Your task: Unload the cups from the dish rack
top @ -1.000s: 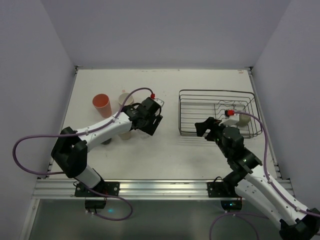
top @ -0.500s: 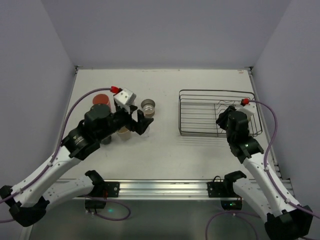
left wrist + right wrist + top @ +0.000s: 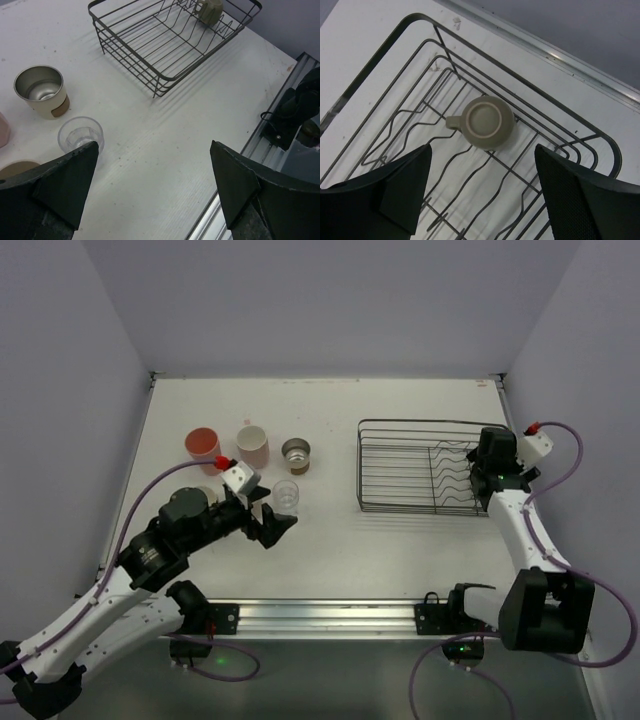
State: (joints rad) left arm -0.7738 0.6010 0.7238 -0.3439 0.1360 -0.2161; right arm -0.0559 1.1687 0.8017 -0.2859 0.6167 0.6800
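The olive-grey mug [image 3: 489, 123] sits upside down near a corner of the dish rack [image 3: 380, 55], directly beneath the right end effector [image 3: 482, 160], whose jaws stand apart and empty, the handle pointing toward one finger. The left end effector [image 3: 154, 150], also spread, hangs well apart from the rack.

table [image 3: 340, 545] | dish rack [image 3: 430, 423] | salmon cup [image 3: 202, 445] | pink cup [image 3: 252, 444] | metal cup [image 3: 296, 453] | clear cup [image 3: 286, 494]

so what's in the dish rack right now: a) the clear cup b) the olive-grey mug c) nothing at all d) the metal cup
b, the olive-grey mug is the only cup inside the dish rack, while the clear cup and the metal cup stand out on the table
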